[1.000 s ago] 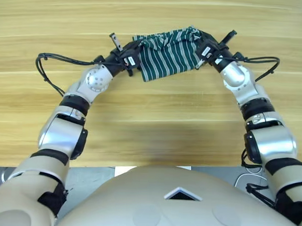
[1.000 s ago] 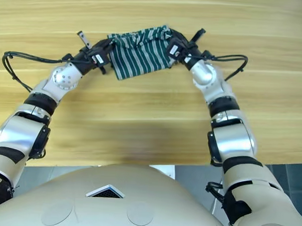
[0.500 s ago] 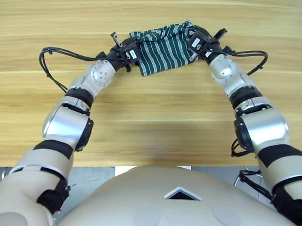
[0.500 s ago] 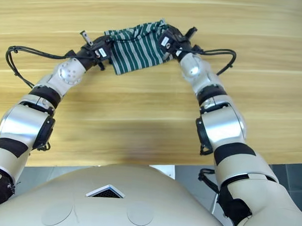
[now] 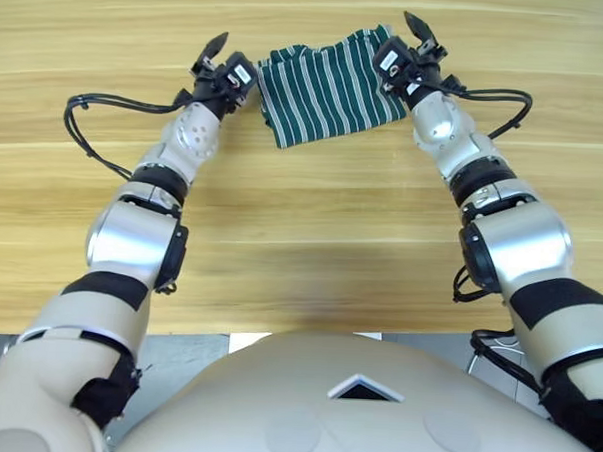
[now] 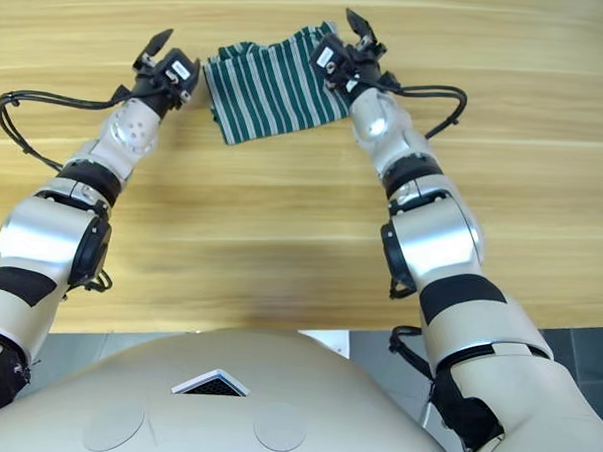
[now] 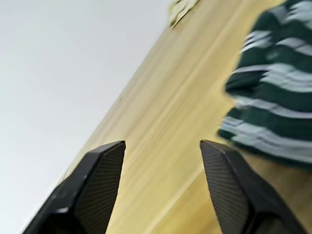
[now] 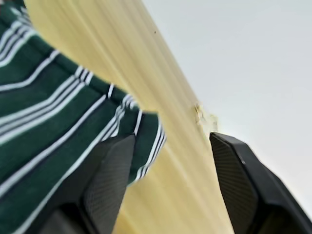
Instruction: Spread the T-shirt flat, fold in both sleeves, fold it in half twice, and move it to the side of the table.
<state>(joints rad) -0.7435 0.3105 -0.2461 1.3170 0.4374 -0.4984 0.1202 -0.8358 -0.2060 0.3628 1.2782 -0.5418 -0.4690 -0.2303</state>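
Observation:
The T-shirt [image 5: 328,85], dark green with white stripes, lies folded into a small rectangle on the far part of the wooden table [image 5: 311,236]. My left gripper [image 5: 221,54] is just off the shirt's left edge, open and empty, not touching the cloth. In the left wrist view the gripper [image 7: 163,144] stands wide apart over bare wood, with the T-shirt [image 7: 273,107] off to one side. My right gripper [image 5: 422,39] sits at the shirt's right far corner, open and empty. In the right wrist view the gripper [image 8: 170,136] hovers over a corner of the T-shirt [image 8: 44,126].
Black cables [image 5: 96,127] loop over the table beside the left forearm, and another cable [image 5: 507,105] beside the right. The table's far edge [image 7: 146,63] lies close beyond the shirt, with a small pale object [image 7: 183,7] on it.
Both grippers have let go of the shirt's sides and opened, moving away from me. The shirt now rests flat, slightly farther out on the table.

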